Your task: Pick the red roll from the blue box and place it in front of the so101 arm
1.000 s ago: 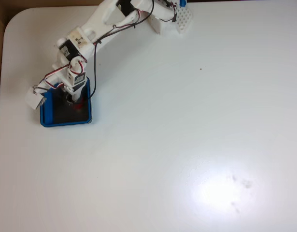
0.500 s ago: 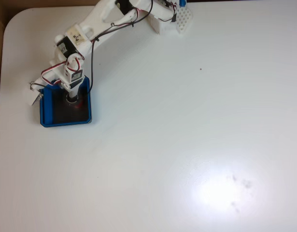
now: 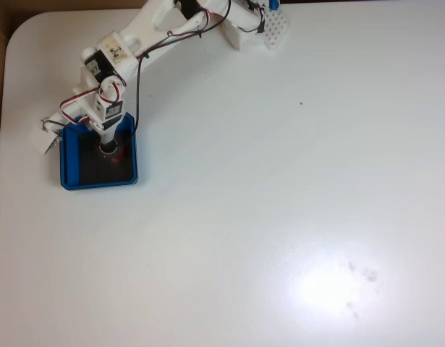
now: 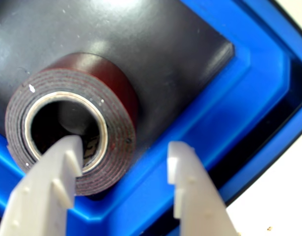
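In the fixed view the blue box sits near the left edge of the white table, towards its far left corner. The red roll lies inside the box, against the upper right part of its black floor, showing as a small red patch just beside the tip of the so101 arm. The arm reaches from its base at the far edge of the table down and to the left, with red and black wires running along it, and its gripper points down into the box over the roll.

In the wrist view the roll rests flat on the black floor, close to a corner of the blue rim. Its dark face is turned up, the pale core ring encloses a hollow centre, and the red outer side shows along its upper right. The gripper has its two white fingers apart: the left finger dips into the hollow core, while the right finger stands outside the roll over the blue rim, so the wall of the roll lies between them. The fingers are not pressed onto the roll; a clear gap separates the right finger from it.
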`<action>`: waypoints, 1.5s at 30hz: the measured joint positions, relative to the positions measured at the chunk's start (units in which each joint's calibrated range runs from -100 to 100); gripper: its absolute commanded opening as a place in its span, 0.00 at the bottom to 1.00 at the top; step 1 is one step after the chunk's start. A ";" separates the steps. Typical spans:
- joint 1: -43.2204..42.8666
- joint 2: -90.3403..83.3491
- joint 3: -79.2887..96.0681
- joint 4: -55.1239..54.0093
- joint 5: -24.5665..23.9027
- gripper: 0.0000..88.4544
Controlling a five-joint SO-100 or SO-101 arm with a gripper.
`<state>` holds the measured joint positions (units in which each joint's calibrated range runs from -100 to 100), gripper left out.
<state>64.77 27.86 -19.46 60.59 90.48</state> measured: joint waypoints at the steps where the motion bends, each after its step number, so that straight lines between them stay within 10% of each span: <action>1: 0.00 0.00 0.00 0.00 0.00 0.18; 31: -3.07 6.69 0.00 -0.08 0.08 0.17; 45: -3.17 6.69 0.00 -0.08 0.17 0.00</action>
<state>61.60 34.55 -19.46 60.51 90.65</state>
